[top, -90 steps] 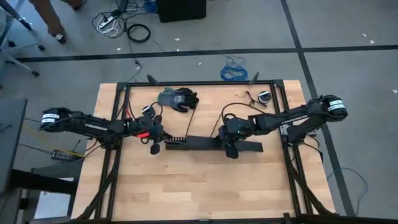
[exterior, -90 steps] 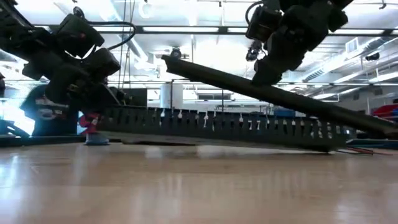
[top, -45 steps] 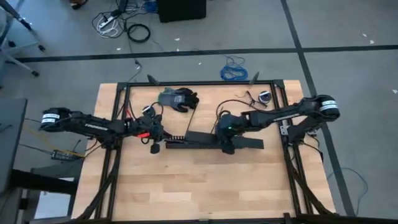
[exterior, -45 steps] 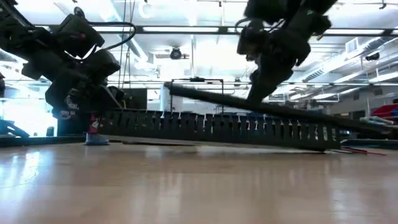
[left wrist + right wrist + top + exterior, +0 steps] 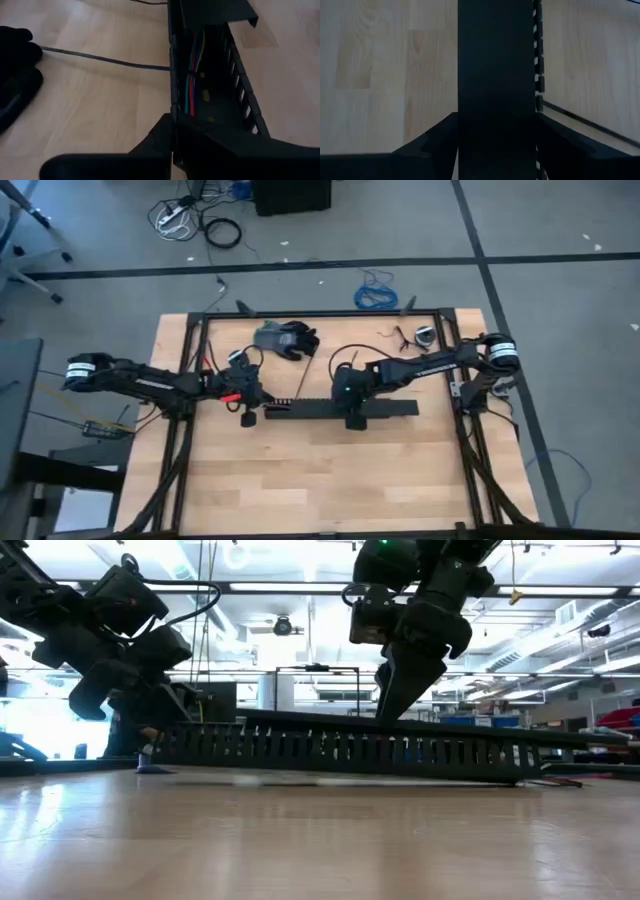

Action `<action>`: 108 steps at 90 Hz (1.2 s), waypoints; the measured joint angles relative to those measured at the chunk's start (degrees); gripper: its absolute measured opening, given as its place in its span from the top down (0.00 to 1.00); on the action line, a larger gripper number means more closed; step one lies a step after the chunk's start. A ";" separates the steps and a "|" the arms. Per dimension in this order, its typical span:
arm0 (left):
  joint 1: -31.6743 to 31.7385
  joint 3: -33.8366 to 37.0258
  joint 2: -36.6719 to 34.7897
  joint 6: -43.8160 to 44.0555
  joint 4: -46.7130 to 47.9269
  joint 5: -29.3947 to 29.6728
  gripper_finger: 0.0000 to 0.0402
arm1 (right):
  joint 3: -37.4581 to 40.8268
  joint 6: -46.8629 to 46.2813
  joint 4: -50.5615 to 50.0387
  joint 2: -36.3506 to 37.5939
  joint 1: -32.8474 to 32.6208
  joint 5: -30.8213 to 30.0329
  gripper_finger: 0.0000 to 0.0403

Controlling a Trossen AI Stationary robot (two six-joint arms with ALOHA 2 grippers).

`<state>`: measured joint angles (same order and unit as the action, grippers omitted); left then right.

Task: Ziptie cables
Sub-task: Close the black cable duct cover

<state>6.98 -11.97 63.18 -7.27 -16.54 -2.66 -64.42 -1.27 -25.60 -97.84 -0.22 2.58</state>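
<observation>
1. Down the middle of the counter (image 5: 330,470) lies a long black slotted duct (image 5: 300,409), and inside it sit the cables (image 5: 192,75): the left wrist view shows red, blue, green and yellow strands running along the open channel.

2. Right pincer (image 5: 352,418) is over the duct near its middle, fingers (image 5: 432,140) straddling a flat black lid (image 5: 495,75). It grips that lid from both edges, as far as the right wrist view shows.

3. In the low view the lid (image 5: 440,730) rests almost flat on top of the duct's slotted wall, running toward the right arm's end. It reads as being pressed on, though I cannot tell whether it has snapped home.

4. Left pincer (image 5: 247,416) is at the duct's other end. Its wrist view has one dark finger (image 5: 150,150) against the duct's outer wall and the other across the end; it appears closed on the duct, steadying it.

5. At that left end the channel is uncovered, with the lid's edge (image 5: 215,12) only showing farther along. So the covering looks part done at best.

6. Two dark wires lie loose on the counter beside the duct, not inside it.

7. A dark ziptie is visible inside the duct, and it binds the strands. My judgement: cables are laid in, lid is going on, and the actual tying is already done.

8. A black glove (image 5: 288,338) sits at the counter's far edge, untouched.
</observation>
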 joint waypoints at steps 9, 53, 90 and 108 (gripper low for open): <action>-0.02 0.00 0.02 0.02 0.33 1.36 0.98 | 0.00 0.05 0.03 0.64 0.23 -0.39 0.45; -0.02 0.02 0.02 -0.31 -0.44 2.61 0.98 | -0.05 1.05 -3.19 2.38 1.76 -3.83 0.45; -0.02 0.02 0.02 -2.25 -0.35 3.51 0.98 | -0.02 1.50 -3.24 2.38 3.00 -0.25 0.45; -0.02 0.02 0.02 -3.02 -0.96 4.50 0.98 | 1.43 2.03 -2.79 2.36 4.16 0.15 0.45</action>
<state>6.96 -11.94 63.20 -10.28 -17.50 1.85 -63.00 0.75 -28.39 -95.48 3.94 2.73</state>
